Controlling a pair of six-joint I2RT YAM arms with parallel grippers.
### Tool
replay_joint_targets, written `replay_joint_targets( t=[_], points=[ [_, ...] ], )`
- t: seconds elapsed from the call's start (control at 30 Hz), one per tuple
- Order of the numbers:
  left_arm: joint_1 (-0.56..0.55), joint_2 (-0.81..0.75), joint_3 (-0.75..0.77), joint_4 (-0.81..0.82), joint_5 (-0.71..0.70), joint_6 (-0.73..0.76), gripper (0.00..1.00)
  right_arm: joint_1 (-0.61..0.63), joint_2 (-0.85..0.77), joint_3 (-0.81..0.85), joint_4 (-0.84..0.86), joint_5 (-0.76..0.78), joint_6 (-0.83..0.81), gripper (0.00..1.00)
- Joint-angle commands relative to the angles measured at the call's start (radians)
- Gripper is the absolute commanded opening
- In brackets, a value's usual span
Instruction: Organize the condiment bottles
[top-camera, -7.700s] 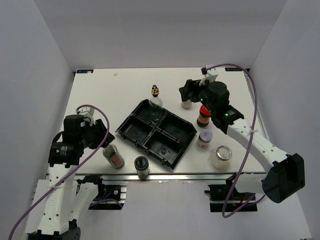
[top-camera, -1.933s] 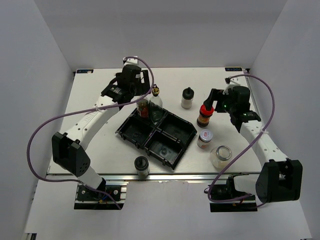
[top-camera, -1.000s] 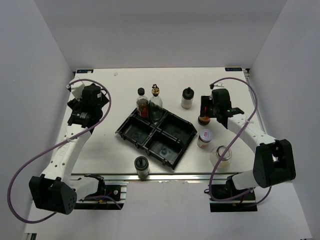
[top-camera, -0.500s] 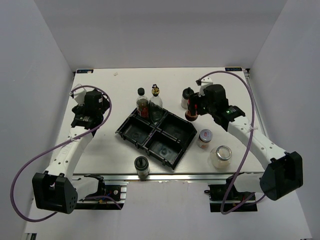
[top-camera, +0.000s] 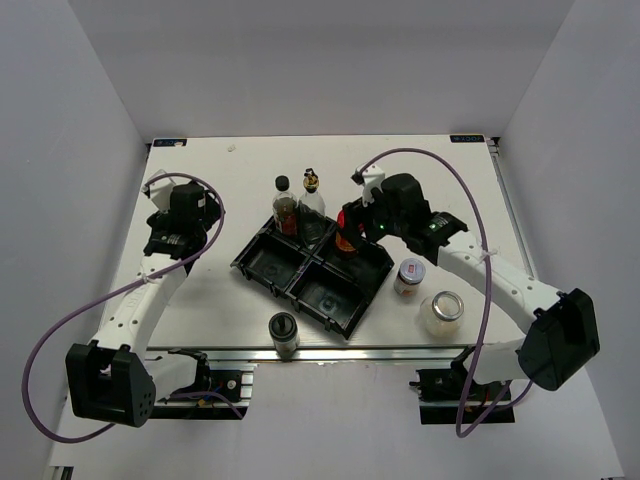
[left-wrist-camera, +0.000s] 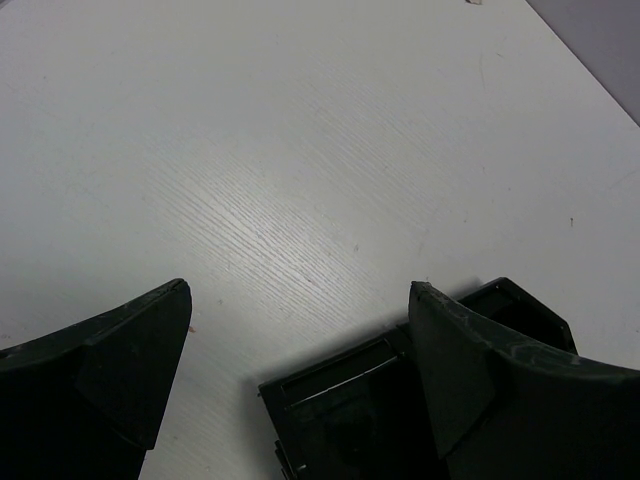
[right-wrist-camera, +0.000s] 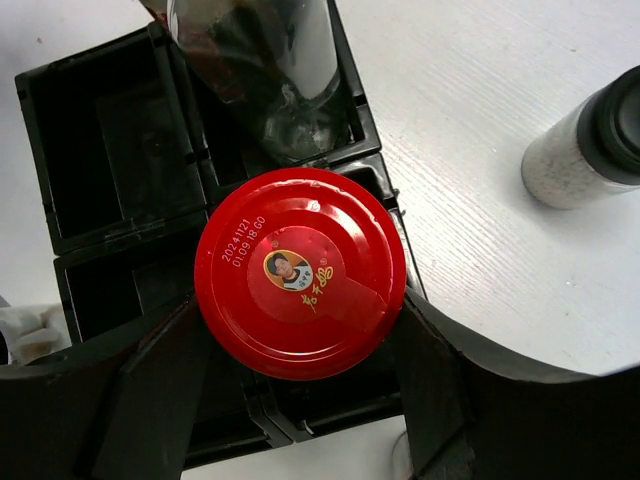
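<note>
My right gripper (top-camera: 350, 222) (right-wrist-camera: 300, 350) is shut on the red-lidded dark jar (top-camera: 346, 234) (right-wrist-camera: 300, 270), holding it over the back right compartment of the black tray (top-camera: 262, 268) (right-wrist-camera: 90, 160). A black-capped bottle (top-camera: 285, 205) and the clear gold-spouted bottle (top-camera: 312, 200) (right-wrist-camera: 270, 50) stand in the tray's back left compartment. The black-capped white shaker (right-wrist-camera: 585, 145) stands on the table to the right of the jar; the right arm hides it from above. My left gripper (top-camera: 163, 243) (left-wrist-camera: 298, 300) hangs open and empty over the table's left side.
On the table right of the tray stand the silver-lidded jar (top-camera: 408, 277) and the wide clear jar (top-camera: 442, 312). Another black-capped bottle (top-camera: 284, 334) stands at the front edge. A black tray corner (left-wrist-camera: 350, 410) shows low between the left fingers.
My right gripper has carried the red-lidded jar leftwards from beside the white shaker to above the tray. The left arm has moved leftwards, away from the tray.
</note>
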Motion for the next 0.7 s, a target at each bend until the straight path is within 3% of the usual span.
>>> replay_joint_targets(
  t=[0.0,0.27,0.33,0.5,0.53,0.6,0.63,0.67],
  points=[
    [0.007,-0.03,-0.02,0.033,0.02,0.005,0.98,0.003,-0.009,0.019,0.169,-0.042,-0.002,0.0],
    [0.007,-0.038,-0.043,0.039,0.053,-0.003,0.98,0.011,0.091,-0.069,0.367,-0.035,-0.003,0.0],
    [0.007,-0.041,-0.049,0.036,0.06,-0.006,0.98,0.015,0.114,-0.087,0.385,-0.03,-0.003,0.04],
    [0.007,-0.05,-0.064,0.041,0.059,-0.015,0.98,0.019,0.103,-0.113,0.384,-0.016,0.009,0.37],
    [0.008,-0.049,-0.066,0.042,0.065,-0.015,0.98,0.017,0.085,-0.122,0.376,-0.006,0.01,0.55],
    [0.008,-0.049,-0.067,0.046,0.07,-0.017,0.98,0.019,0.068,-0.127,0.338,0.011,0.016,0.68],
    [0.007,-0.049,-0.069,0.046,0.071,-0.02,0.98,0.019,0.051,-0.129,0.321,0.025,0.02,0.85],
    [0.007,-0.049,-0.069,0.046,0.076,-0.018,0.98,0.019,0.039,-0.129,0.304,0.028,0.023,0.89]
  ],
)
